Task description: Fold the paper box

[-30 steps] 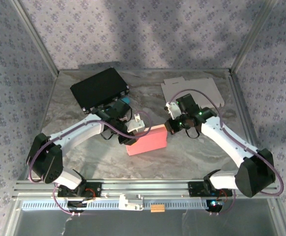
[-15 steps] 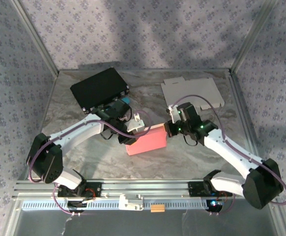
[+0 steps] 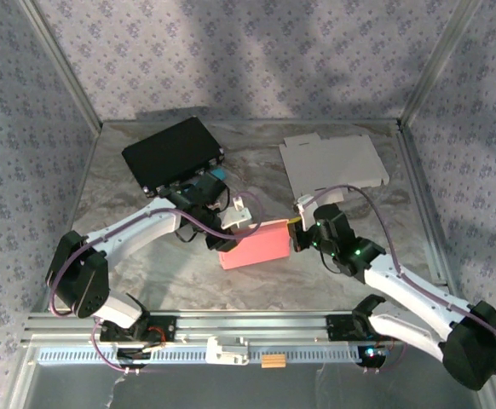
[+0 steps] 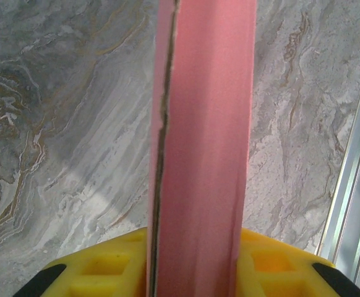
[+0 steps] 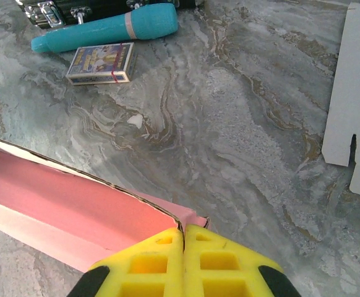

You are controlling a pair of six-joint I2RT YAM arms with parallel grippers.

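Pink box (image 3: 255,244) lies at the middle of the bench (image 3: 273,285). We see our left claw (image 3: 229,232) gripping its left end, while our right claw (image 5: 184,255) pinches its right corner. Beyond, a black case (image 3: 173,153) sits far-left and white cardboard (image 3: 333,162) far-right.

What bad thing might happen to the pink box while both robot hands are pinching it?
1. The right gripper pinches just one corner of the pink box, so the thin card might slip out or bend there.
2. The left gripper clamps a wall at the other end. If the arms pull apart or twist, the paper could tear or crease in the wrong place.
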